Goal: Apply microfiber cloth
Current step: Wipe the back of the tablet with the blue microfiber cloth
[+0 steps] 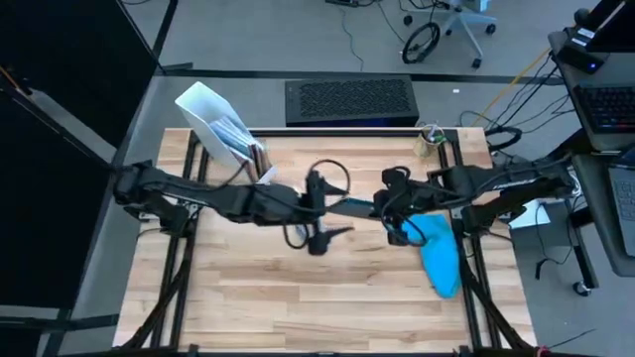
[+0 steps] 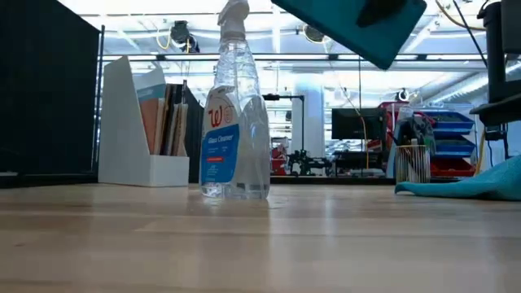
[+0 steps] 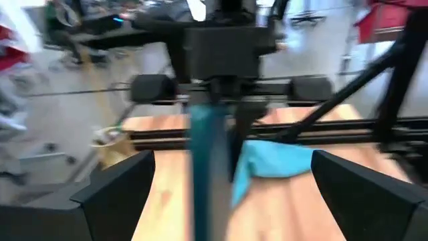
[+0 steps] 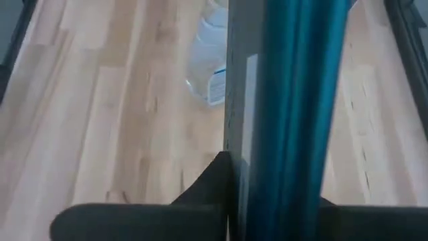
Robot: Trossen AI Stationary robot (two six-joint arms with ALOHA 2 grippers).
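The sky-blue microfiber cloth (image 1: 442, 256) lies crumpled on the table at the right, also seen in the low view (image 2: 472, 187) and the left wrist view (image 3: 277, 164). No gripper touches it. Over the table's middle, my right gripper (image 1: 390, 210) is shut on a flat teal tablet (image 2: 350, 24) held high in the air, edge-up (image 1: 352, 206). My left gripper (image 1: 319, 213) faces it from the left and is open wide. Its fingers (image 3: 117, 194) stand on either side of the tablet's free end (image 3: 206, 167) without touching it. My right gripper pinches the tablet between its two fingers at the tablet's right end (image 4: 267, 167); the fingers themselves hide the exact spot. The fingers come level from the table's right side. The tablet stands on edge, slightly tilted, lifted clear of the table and to the right of the spray bottle.
A clear spray bottle (image 2: 236, 114) stands upright mid-table, to the left of the raised tablet (image 4: 210, 67). A white file holder with books (image 1: 223, 124) stands at the far left and a pencil cup (image 1: 429, 139) at the far right. Bare wood lies along the near edge.
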